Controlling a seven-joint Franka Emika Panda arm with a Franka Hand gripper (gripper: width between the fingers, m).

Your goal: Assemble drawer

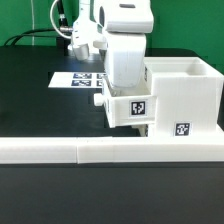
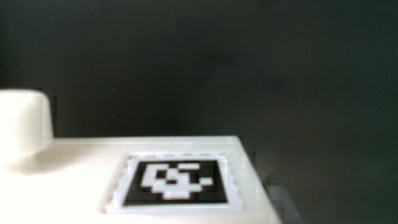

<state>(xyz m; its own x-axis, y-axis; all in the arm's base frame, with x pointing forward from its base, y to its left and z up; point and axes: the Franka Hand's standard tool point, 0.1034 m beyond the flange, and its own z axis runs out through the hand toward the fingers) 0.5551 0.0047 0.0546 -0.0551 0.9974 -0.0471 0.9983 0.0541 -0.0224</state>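
Exterior view first: I see the big boxy casing (image 1: 185,100) standing on the black table (image 1: 30,90), toward the exterior view's right, its base close against the long low white wall strip (image 1: 70,150) that runs across the front. A small tray (image 1: 128,108) sits at the casing's open side, tag facing the camera, and appears partly entered into the casing; I cannot tell how deep it goes. My arm's white body stands directly over that tray, and the gripper (image 1: 125,85) is masked by its own housing, so I cannot tell whether the jaws are closed on the tray or merely near it. The marker board (image 1: 82,78) lies flat behind, beside a white knob-like piece I cannot identify.

Wrist view shows a white surface carrying one square tag (image 2: 176,181) close below the camera, with a blurred white knob (image 2: 22,130) at the edge. No jaw gap is visible there.

Judgement: the step in hand is seating a tray into the casing. The next move is to open the jaws and release the tray.
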